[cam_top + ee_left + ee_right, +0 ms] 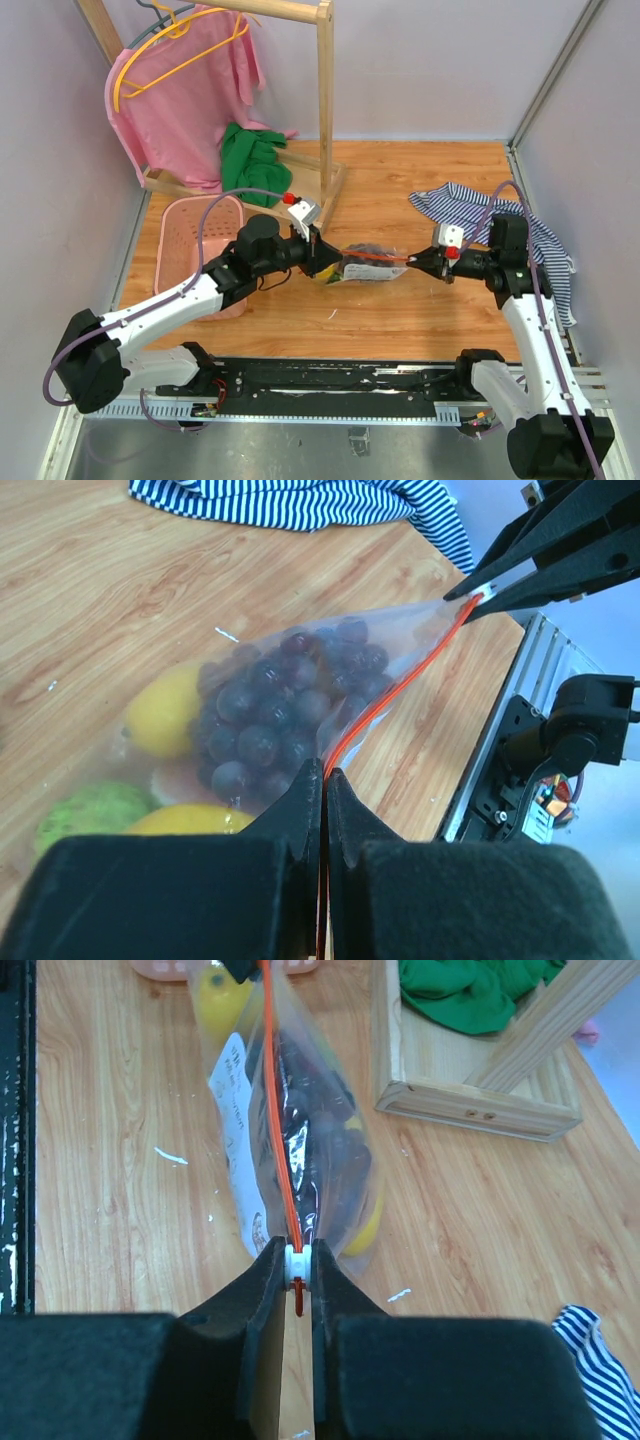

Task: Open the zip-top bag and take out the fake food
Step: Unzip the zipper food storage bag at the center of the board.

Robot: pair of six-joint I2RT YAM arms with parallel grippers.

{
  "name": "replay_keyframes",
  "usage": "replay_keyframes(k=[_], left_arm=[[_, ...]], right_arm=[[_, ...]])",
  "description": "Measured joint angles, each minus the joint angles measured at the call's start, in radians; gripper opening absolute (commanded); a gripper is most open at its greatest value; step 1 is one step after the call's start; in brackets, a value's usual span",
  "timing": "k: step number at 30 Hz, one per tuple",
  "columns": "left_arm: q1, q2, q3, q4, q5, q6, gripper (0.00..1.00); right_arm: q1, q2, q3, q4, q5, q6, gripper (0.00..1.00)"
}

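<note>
The zip-top bag hangs stretched between my two grippers above the wooden table. Its red-orange zip strip runs taut from one gripper to the other. My left gripper is shut on the zip strip at the bag's left end. My right gripper is shut on the white zip slider at the right end. Inside the bag I see the dark purple grape bunch, two yellow fruits and the green leafy ball. The white label shows on the bag's side.
A striped cloth lies at the right rear. A pink basket stands at the left. A wooden rack holds a pink shirt, with a green cloth on its base. Small white scraps lie on the table.
</note>
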Motion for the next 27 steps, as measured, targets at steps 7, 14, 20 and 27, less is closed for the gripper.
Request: replay_keyframes(k=[7, 14, 20, 27], left_arm=[[0.002, 0.0, 0.091, -0.054, 0.018, 0.048, 0.68], [0.002, -0.04, 0.153, -0.079, 0.034, 0.15, 0.85], [-0.103, 0.017, 0.293, -0.134, 0.035, 0.356, 0.84], [-0.2, 0.194, 0.441, -0.254, 0.051, 0.651, 0.74]], right_arm=[[0.005, -0.011, 0.109, -0.021, 0.072, 0.102, 0.01], [0.005, -0.012, 0.122, -0.048, 0.069, 0.138, 0.01], [0.005, -0.012, 0.122, -0.069, 0.038, 0.145, 0.01], [0.007, -0.012, 0.122, -0.073, 0.021, 0.145, 0.01]])
